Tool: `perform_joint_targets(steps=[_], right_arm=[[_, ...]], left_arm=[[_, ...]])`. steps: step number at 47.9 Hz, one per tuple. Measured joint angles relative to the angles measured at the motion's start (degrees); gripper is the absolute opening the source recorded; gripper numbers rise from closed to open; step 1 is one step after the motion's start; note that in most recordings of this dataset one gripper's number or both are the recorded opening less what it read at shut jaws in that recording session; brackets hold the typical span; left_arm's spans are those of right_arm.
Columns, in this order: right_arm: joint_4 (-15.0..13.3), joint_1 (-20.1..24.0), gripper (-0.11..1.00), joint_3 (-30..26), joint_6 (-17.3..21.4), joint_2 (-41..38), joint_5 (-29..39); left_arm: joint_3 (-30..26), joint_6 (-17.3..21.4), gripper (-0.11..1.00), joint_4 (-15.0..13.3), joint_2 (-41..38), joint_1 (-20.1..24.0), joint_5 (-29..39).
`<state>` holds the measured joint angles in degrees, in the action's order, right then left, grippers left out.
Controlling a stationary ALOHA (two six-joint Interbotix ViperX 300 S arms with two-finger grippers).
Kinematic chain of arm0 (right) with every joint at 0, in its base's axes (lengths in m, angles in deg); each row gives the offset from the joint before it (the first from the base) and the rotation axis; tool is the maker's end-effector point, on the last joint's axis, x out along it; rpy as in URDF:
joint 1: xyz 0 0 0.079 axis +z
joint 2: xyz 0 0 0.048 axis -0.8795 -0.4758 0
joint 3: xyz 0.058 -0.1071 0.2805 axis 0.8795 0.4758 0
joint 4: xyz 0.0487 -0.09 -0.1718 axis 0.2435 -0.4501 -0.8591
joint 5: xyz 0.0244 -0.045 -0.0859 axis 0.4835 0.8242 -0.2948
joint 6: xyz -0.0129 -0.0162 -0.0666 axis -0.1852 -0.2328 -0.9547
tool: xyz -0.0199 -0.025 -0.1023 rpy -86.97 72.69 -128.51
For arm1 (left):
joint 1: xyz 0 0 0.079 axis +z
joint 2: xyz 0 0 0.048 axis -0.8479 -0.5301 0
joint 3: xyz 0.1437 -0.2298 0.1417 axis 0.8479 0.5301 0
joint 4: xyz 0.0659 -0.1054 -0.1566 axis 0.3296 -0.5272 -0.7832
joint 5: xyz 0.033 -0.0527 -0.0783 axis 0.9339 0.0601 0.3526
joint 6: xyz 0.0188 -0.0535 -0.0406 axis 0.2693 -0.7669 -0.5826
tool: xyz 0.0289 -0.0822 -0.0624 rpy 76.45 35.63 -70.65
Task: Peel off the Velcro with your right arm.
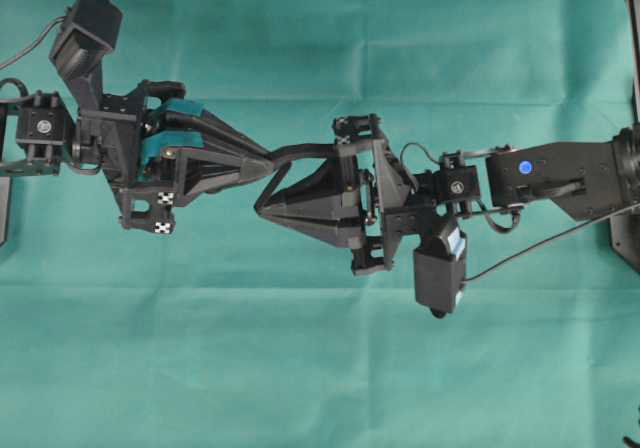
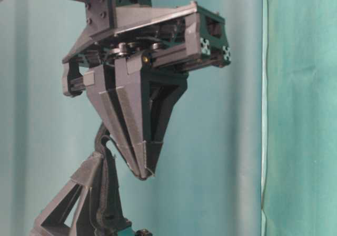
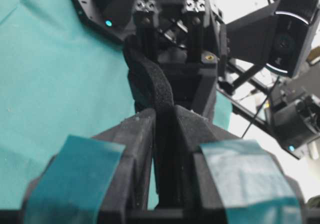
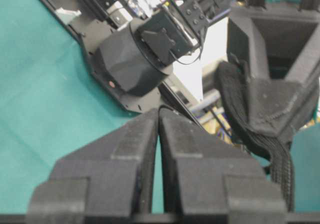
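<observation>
The Velcro (image 3: 150, 79) is a fuzzy black strap. My left gripper (image 3: 165, 115), the one with teal finger parts, is shut on it, and the rest arches up and away from the jaws. Seen from overhead, the left gripper (image 1: 272, 160) points right and the Velcro (image 1: 305, 150) runs on toward the right arm. My right gripper (image 4: 159, 110) is shut, with the thin end of the Velcro pinched between its tips. The rest of the Velcro (image 4: 235, 104) hangs beside it on the right, along the left gripper's fingers (image 4: 272, 101). Overhead, the right gripper (image 1: 260, 208) sits just below the left tips.
Green cloth (image 1: 300, 368) covers the table, and both grippers hang above it. The right wrist camera (image 1: 440, 268) juts toward the front, and a cable (image 1: 540, 243) trails off to the right. A dark stand (image 1: 3, 208) sits at the left edge.
</observation>
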<state>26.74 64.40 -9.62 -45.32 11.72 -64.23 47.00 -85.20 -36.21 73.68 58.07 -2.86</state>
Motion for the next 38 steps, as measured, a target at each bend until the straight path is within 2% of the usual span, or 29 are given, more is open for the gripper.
perform_joint_targets(steps=[38], right_arm=[[0.09,2.90,-0.09,-1.05,0.53,-2.81,0.18]], left_arm=[[0.00,0.00,0.10,0.09,-0.70,0.53,0.00]])
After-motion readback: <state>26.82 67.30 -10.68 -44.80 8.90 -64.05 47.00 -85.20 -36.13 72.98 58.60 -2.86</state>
